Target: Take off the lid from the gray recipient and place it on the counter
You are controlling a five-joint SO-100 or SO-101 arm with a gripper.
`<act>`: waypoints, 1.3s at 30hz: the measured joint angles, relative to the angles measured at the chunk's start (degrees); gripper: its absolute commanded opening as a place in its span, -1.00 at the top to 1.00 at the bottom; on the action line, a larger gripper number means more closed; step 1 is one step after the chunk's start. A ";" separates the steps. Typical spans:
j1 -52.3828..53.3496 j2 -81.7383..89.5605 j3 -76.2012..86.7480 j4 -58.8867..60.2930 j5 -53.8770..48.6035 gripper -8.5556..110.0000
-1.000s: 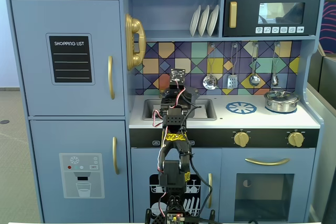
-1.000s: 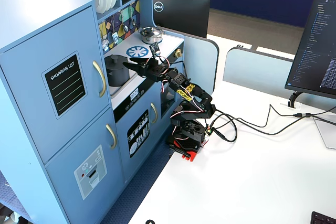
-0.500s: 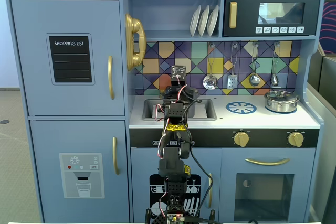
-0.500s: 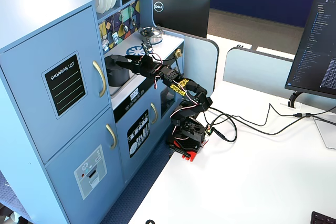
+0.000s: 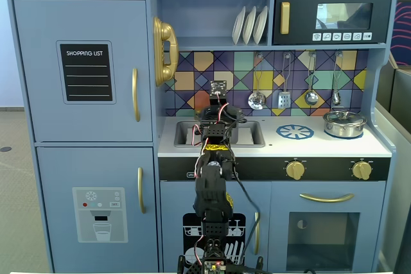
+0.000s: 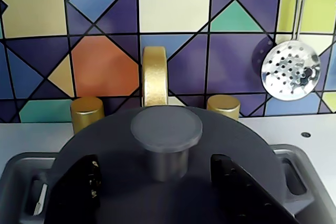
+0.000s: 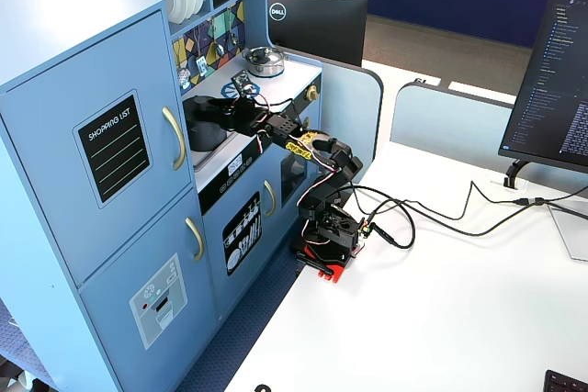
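While my claw [image 5: 217, 115] hides the pot in a fixed view, it reaches over the sink [image 5: 250, 134]. From the wrist, the lid [image 6: 157, 182] fills the near frame, its knob [image 6: 166, 129] dead ahead between my wide-spread fingers [image 6: 86, 184]. Another fixed view shows the pot [image 7: 204, 123] just left of my claw [image 7: 219, 107].

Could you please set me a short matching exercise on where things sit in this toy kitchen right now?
Things:
1. lid
2. gray recipient
3. silver pan
4. slotted spoon

Places:
A. hanging on the tiled backsplash
B. standing in the recessed sink
C. on the right end of the counter, as the front fixed view shows it
D. on top of the pot, its knob between the open fingers of the gripper

Pairs: 1-D, 2-B, 3-C, 4-A
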 measured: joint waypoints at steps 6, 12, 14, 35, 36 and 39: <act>0.00 -5.71 -3.52 -2.55 -0.53 0.59; -0.09 -9.93 -7.03 -3.34 -1.32 0.85; -0.09 -10.90 -8.17 -3.34 -2.29 0.86; 1.67 -8.88 -14.50 -4.04 -3.08 0.86; 2.64 -8.35 -14.68 -3.78 -3.08 0.86; 6.59 -6.77 -14.68 -2.20 -2.46 0.86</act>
